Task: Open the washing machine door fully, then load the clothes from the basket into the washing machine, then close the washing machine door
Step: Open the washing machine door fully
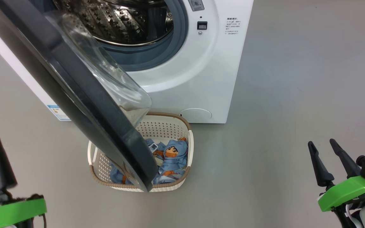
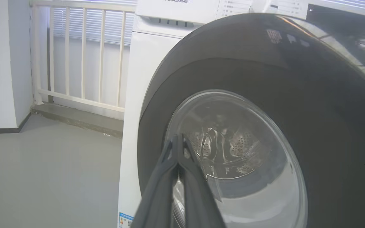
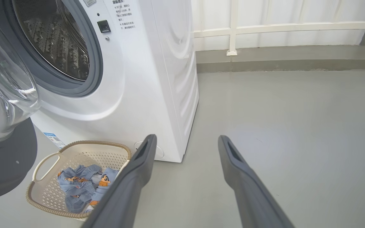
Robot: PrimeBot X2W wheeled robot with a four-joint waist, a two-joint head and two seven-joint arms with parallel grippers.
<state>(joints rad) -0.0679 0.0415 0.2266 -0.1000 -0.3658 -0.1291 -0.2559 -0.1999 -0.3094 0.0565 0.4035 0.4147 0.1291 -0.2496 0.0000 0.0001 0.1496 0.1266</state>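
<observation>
**Door swung out, nothing loaded yet**

My left jaws are pinched shut on nothing. Their fingers (image 2: 195, 193) are pressed together just in front of the door (image 1: 84, 95), facing its outer glass. My right jaws stand wide and empty, fingers (image 3: 242, 177) over bare floor (image 3: 296, 126).

I judge the first step only part done. The door stands out from the washer (image 1: 195, 79) but hangs over the basket (image 1: 165, 128), so I doubt it is fully open. Loading has not begun: the clothes (image 1: 173, 158) lie in the basket, ahead of my right jaws and to their left, and the drum (image 1: 122, 22) looks empty. Closing comes last.

Count: one washer, one door, one basket, one heap of clothes. I cannot tell how many pieces are in the heap.
</observation>
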